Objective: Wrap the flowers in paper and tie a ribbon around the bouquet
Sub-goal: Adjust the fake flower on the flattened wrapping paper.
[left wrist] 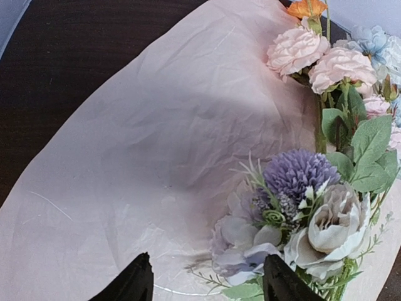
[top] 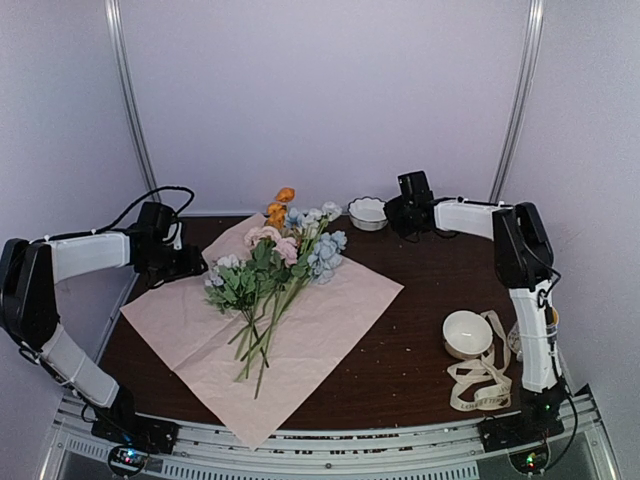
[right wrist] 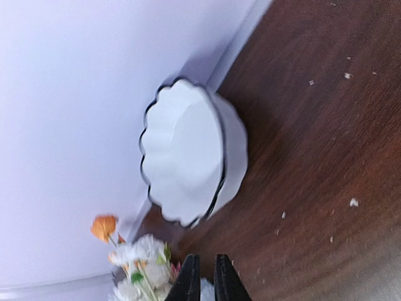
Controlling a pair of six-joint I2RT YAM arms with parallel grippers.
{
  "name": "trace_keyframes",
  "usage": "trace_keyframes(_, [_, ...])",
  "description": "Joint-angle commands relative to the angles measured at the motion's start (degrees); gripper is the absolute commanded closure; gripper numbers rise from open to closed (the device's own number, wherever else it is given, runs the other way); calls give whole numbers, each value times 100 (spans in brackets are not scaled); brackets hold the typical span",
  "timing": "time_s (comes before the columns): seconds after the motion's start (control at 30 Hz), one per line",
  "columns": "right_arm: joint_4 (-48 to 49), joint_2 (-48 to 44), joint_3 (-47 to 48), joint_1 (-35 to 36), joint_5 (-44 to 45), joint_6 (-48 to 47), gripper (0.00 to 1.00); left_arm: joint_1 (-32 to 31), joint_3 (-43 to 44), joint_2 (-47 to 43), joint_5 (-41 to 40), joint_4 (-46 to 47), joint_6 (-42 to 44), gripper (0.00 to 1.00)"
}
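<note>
The flowers (top: 275,270), a loose bouquet of blue, white, pink and orange blooms on green stems, lie across the flat pink paper (top: 330,320) in the middle of the table. My left gripper (top: 185,262) hovers at the paper's left corner, open and empty. In its wrist view the gripper (left wrist: 207,279) frames the paper (left wrist: 156,125), with the flowers (left wrist: 301,207) by its right finger. My right gripper (top: 395,212) is at the back, its jaws almost touching, holding nothing. The ribbon (top: 485,385) lies in loose cream loops at the front right.
A scalloped white bowl (top: 367,212) stands at the back, just left of the right gripper (right wrist: 207,263), and shows large in that wrist view as the bowl (right wrist: 188,150). A second white bowl (top: 467,333) sits beside the ribbon. The right arm's base (top: 510,419) is close to both.
</note>
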Motion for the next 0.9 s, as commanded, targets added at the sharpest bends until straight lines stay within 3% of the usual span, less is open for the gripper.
trace_keyframes(0.0, [-692,-1137,-586,367,-352,-2312,85,41,-174,-264,150,-111,-31,36])
trace_keyframes(0.13, [-1817,-1455,-762,480,-887,-3699,70,32,-485,-422,139,-118,-137,36])
trace_keyframes(0.37, [-4063,-1317,-571,794,-862,-5162,58,-30,-1064,-656,100,-43,-297,34])
trace_keyframes(0.57, [-4291,-1620,-1046,1134,-947,-5644,57,-592,-1291,-784,-133,-262,-272,33])
trace_keyframes(0.77, [-4350,-1635,-721,1633,-1373,-6899,56,-847,-1173,-1322,-163,-632,30,33])
trace_keyframes(0.87, [-4432,-1436,-457,1764,-1589,-7070,56,-919,-930,-1647,-110,-954,328,34])
